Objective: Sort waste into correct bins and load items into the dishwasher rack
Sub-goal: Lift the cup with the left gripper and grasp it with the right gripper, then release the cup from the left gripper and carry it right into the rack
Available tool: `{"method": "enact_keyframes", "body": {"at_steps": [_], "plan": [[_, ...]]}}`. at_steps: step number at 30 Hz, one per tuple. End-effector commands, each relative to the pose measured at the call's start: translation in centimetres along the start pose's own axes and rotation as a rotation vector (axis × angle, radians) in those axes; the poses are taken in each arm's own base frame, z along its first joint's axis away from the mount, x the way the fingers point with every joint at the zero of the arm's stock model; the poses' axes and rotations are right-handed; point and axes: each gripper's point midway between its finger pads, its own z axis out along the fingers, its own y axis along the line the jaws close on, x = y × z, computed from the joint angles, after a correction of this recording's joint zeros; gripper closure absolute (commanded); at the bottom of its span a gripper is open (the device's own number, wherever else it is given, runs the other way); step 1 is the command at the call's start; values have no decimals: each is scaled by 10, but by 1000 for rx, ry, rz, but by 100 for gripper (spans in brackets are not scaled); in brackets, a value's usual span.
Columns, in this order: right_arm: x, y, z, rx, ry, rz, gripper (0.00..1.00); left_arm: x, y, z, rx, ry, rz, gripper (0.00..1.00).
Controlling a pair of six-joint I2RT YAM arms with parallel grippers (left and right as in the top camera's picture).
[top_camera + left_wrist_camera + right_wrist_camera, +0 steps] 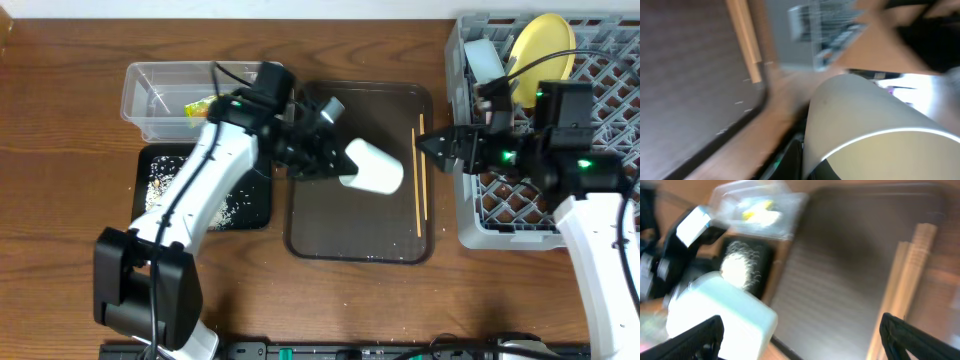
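Wooden worktop (60, 120); clear tub (135, 100) with wrapper (198, 107) toward far-left corner; left gripper (338, 160) clamps white cup (378, 170) above brown tray (340, 220), centre; chopsticks (415, 180) alongside; right gripper (432, 148) spread wide, beside rack (620, 110), right edge.

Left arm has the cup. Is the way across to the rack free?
No. The right gripper, open, hangs at the rack's left wall, straight between the white cup in the left gripper and the rack. The chopsticks lie flat on the brown tray below that path.
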Motion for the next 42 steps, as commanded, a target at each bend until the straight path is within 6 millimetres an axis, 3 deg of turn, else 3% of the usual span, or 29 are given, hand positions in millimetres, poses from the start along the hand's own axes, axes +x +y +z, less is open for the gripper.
{"method": "enact_keyframes", "body": {"at_steps": [1, 8, 16, 21, 28, 33, 35, 39, 42], "plan": [[6, 43, 8, -288, 9, -51, 2, 0, -49, -27, 310, 14, 60, 94], [-5, 78, 11, -518, -69, -197, 2, -2, -65, -42, 424, 14, 86, 94], [5, 114, 9, -659, -47, -321, 6, -3, -66, -42, 427, 9, 104, 94], [12, 122, 11, -689, -23, -331, 10, -7, -67, -42, 428, 7, 103, 94], [18, 130, 14, -704, -9, -351, 32, -8, -67, -43, 429, 8, 99, 94], [16, 130, 15, -699, -17, -356, 41, -8, -67, -43, 429, 8, 97, 94], [16, 130, 15, -700, -19, -359, 45, -8, -67, -43, 429, 8, 97, 84], [8, 123, 9, -681, -45, -349, 50, -9, -67, -43, 428, 2, 107, 45], [-9, 103, -5, -625, -101, -310, 53, -14, -65, -49, 427, -20, 124, 37]]}}
